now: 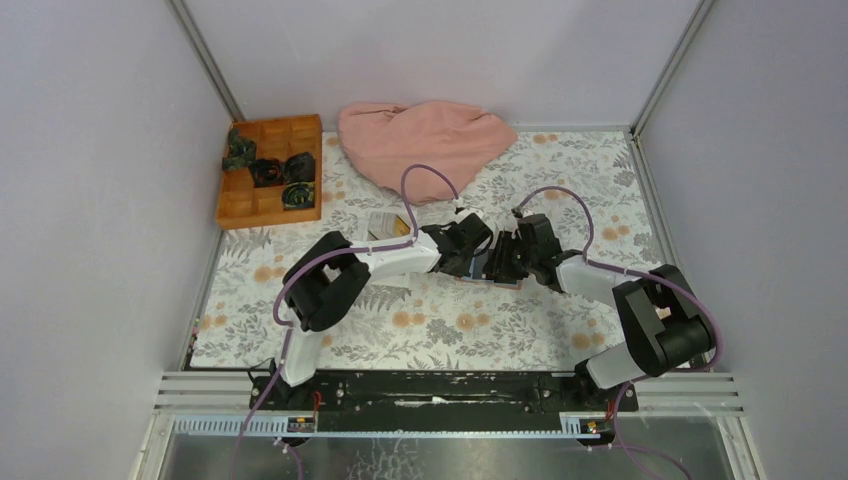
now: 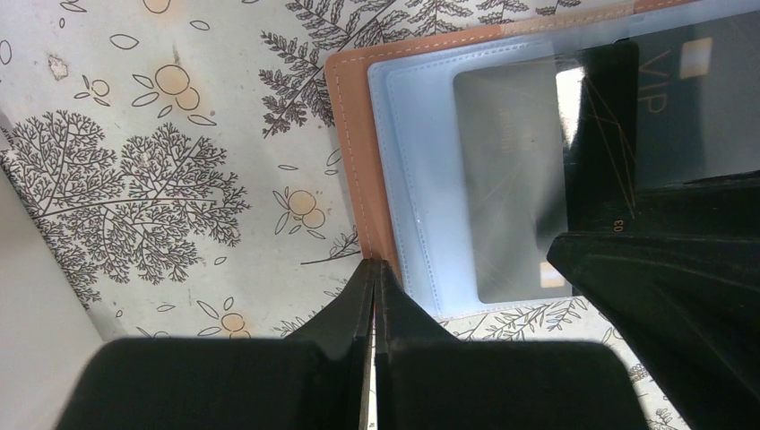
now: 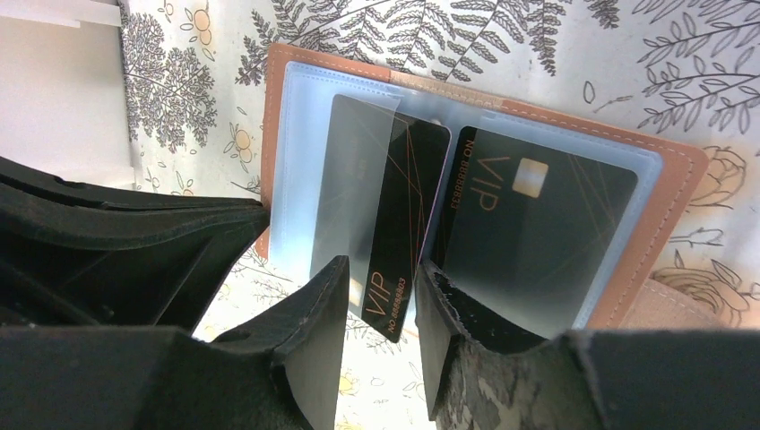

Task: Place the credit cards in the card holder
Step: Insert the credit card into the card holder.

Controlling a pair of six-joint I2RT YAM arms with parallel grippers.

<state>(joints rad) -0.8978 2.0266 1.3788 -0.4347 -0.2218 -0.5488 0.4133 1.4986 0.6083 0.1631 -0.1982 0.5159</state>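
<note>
The card holder lies open on the patterned worktop, midway between my two arms, with its clear sleeve facing up. The seated VIP card lies flat in one pocket. The tilted VIP card, also black, is only part-way into the neighbouring pocket, and its free end pokes out between my right fingers. Those fingers stand parted on either side of it. One looks to touch the card's edge and a sliver of worktop shows beside the other, so I cannot tell whether I truly have a grip. My left fingers are clenched together with their tips at the holder's leather edge; whether they nip the leather or merely press on it is hidden. I judge three risks from here. Pushing the card while it is tilted could catch its corner on the sleeve's lip, which would bow it or spring it back out. A loose hold would let it skid sideways. If my left tips lose the edge, the whole holder could slide ahead of the card.
</note>
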